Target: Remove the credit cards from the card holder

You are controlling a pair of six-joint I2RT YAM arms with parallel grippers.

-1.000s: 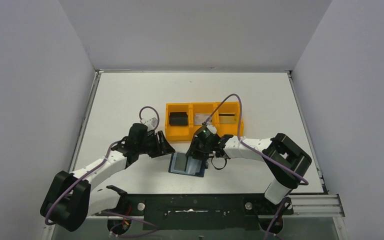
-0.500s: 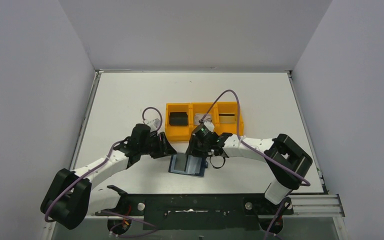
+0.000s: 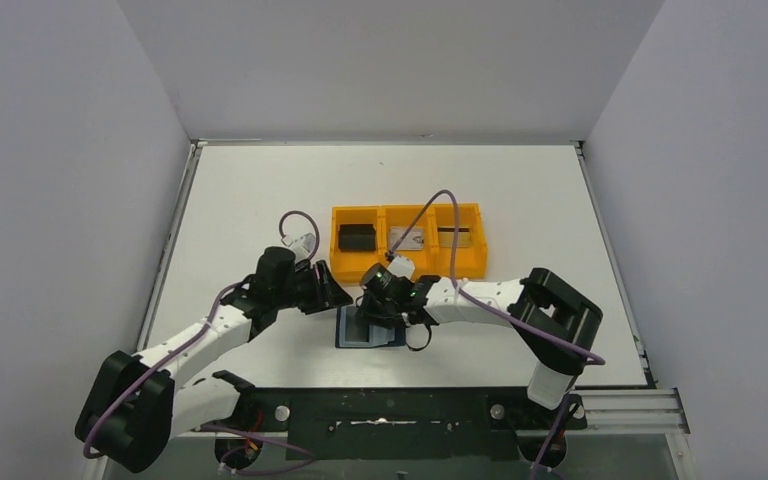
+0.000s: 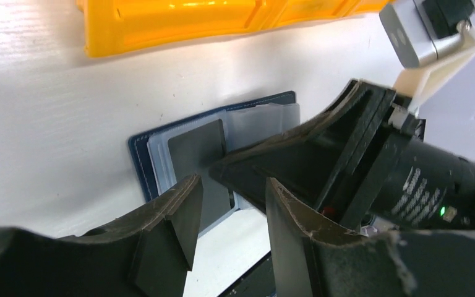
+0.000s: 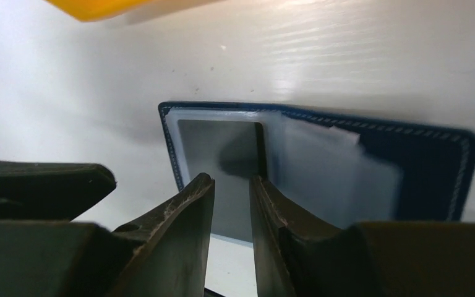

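Observation:
The navy card holder (image 3: 348, 335) lies open on the table near the arms. A dark grey card (image 5: 222, 154) sits in its left pocket, and clear sleeves (image 5: 328, 173) cover the right half. My right gripper (image 3: 368, 310) hovers just above that card; in the right wrist view (image 5: 232, 179) its jaws stand a narrow gap apart with nothing between them. My left gripper (image 3: 338, 296) is open and empty at the holder's left edge (image 4: 142, 154); it also shows in the left wrist view (image 4: 232, 182). A silver-grey card (image 3: 407, 238) and a gold-tan card (image 3: 457, 236) lie in the orange tray.
The orange three-compartment tray (image 3: 360, 270) stands just behind the holder, with a dark object (image 3: 356, 237) in its left compartment. The right arm's purple cable (image 3: 430, 205) arcs over the tray. The two grippers are close together above the holder.
My right gripper has moved left and slightly nearer, from the holder's middle to over its left pocket. The left gripper has hardly moved.

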